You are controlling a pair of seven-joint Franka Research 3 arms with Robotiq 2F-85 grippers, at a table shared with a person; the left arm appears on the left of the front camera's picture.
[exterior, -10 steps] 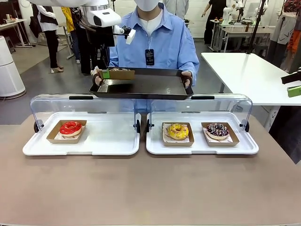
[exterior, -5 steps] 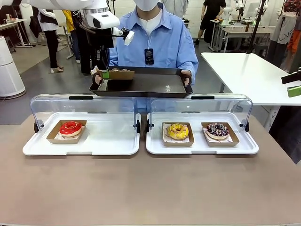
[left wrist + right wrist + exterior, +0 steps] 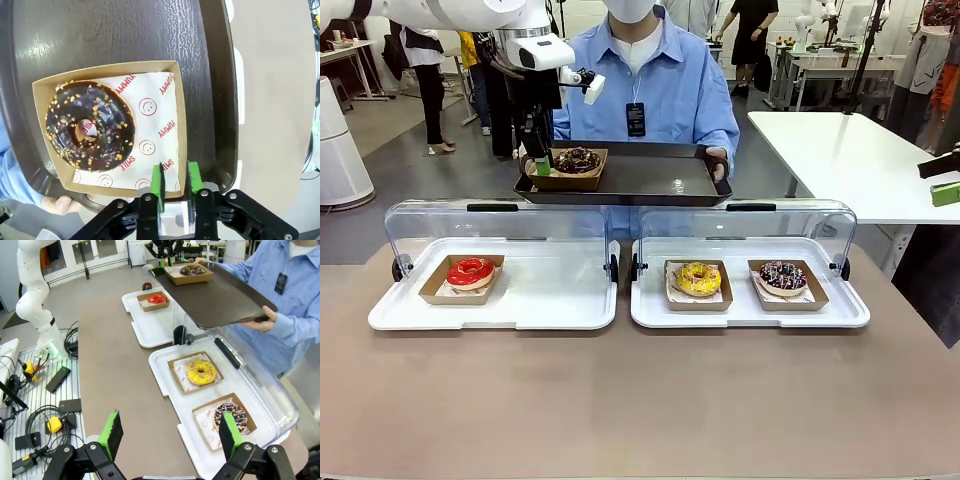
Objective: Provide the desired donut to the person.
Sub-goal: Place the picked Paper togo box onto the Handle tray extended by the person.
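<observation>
Chocolate donut lies in its cardboard box on the dark tray held by the person, just right of the left end effector. That end effector's pads stand slightly apart, astride the box wall. Liner reads "YUMMY", "SMILE". Right end effector is spread wide over open worktop.

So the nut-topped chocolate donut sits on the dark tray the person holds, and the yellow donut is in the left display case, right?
Not quite. The front view shows the yellow donut in the right display case, beside a sprinkled one. The nut-topped chocolate donut does sit on the dark tray the person holds.
</observation>
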